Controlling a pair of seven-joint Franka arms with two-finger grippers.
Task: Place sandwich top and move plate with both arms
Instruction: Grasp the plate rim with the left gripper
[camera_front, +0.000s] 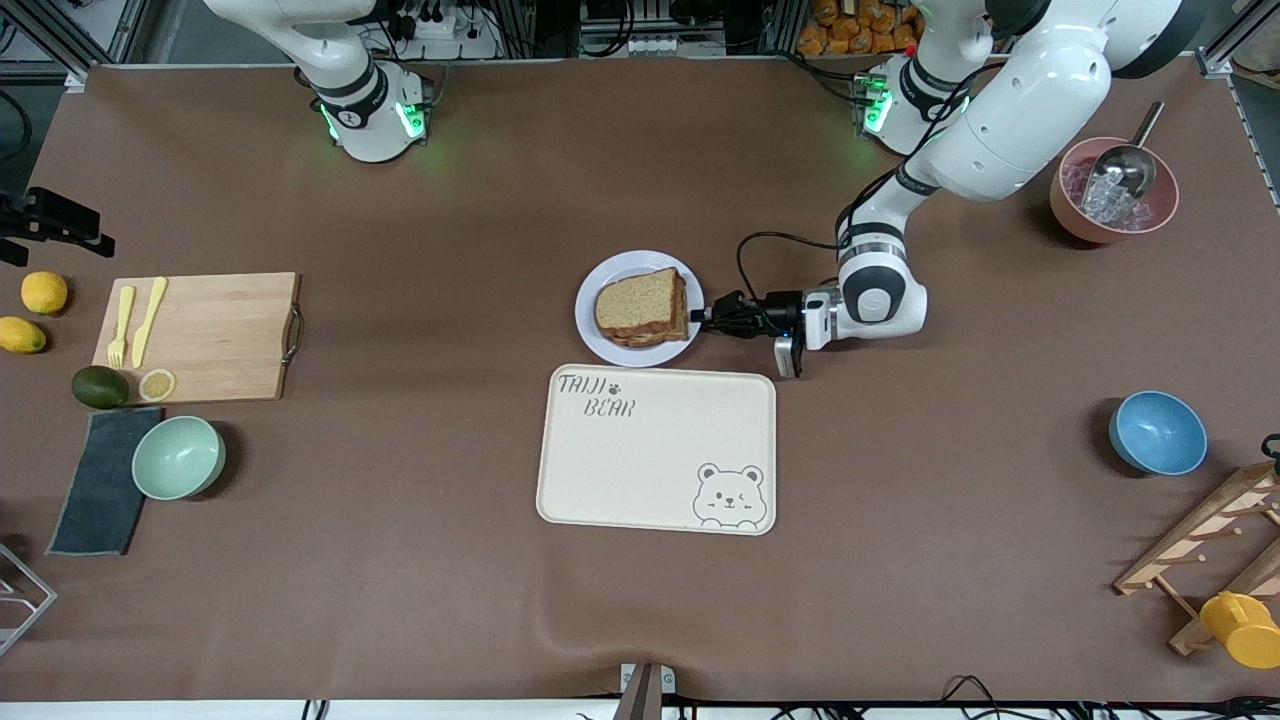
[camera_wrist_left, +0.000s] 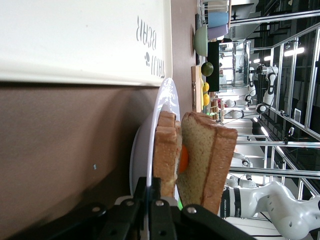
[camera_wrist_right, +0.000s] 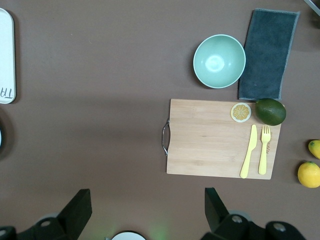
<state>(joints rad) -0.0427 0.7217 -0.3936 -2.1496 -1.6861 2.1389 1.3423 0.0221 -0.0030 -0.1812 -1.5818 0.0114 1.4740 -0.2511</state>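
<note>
Yellow cup (camera_front: 1238, 628) on a wooden rack (camera_front: 1195, 560) sits lowest in the front view, toward the left arm's end of the table. Cream bear tray (camera_front: 655, 448) occupies the lower centre of the frame and carries nothing.

Just above the tray, at frame centre, stands the plate (camera_front: 610, 280). The sandwich top (camera_front: 640, 300) already lies on the stacked slices, so that part of the task appears done. In the left wrist view the sandwich top (camera_wrist_left: 210, 160) sits slightly askew, gapped from the lower slices, with an orange yolk (camera_wrist_left: 184, 159) showing between.

The left gripper (camera_front: 712, 318) lies level with the table at the plate's edge. Its fingers (camera_wrist_left: 159, 200) appear clamped on the plate (camera_wrist_left: 165, 100) rim, one above and one below.

The right gripper (camera_wrist_right: 147, 200) hangs spread wide and empty over bare table between its own base and the cutting board (camera_wrist_right: 220, 137); this arm waits.

Handling judgement:
- Plate: stiff, smooth, probably slippery; a one-sided rim grip would tip it. A second hold on the rim at the right arm's end is advisable.
- Bread: light, soft, loosely stacked; it may slide if the plate tilts.
- Keep the plate level.
</note>
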